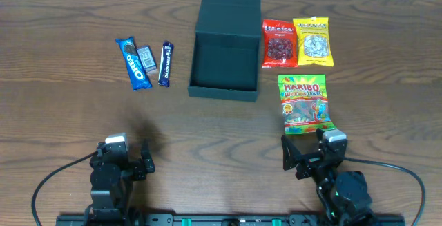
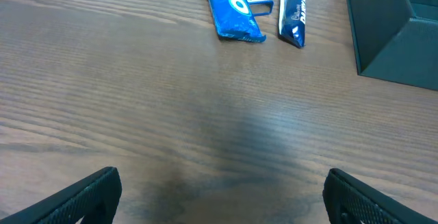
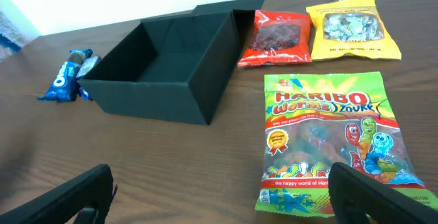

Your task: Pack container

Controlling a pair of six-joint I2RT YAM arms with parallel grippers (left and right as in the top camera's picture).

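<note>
The container [image 1: 222, 90], a dark teal square box, stands open at the table's centre back with its lid [image 1: 231, 5] folded away behind it; its inside looks bare. In the right wrist view the container [image 3: 154, 99] sits ahead to the left. My left gripper [image 1: 126, 159] [image 2: 219, 200] is open over bare wood near the front edge. My right gripper [image 1: 306, 154] [image 3: 219, 203] is open too, just in front of the Haribo bag [image 1: 306, 104] [image 3: 328, 142], whose lower corner lies by its right finger [image 3: 383, 196].
Left of the box lie an Oreo pack [image 1: 132, 63] [image 2: 229, 5], a small grey packet [image 1: 146, 58] and a dark blue chocolate bar [image 1: 166, 63] [image 2: 293, 11]. To its right sit a red packet [image 1: 279, 43] [image 3: 277, 38] and a yellow packet [image 1: 313, 41] [image 3: 350, 29].
</note>
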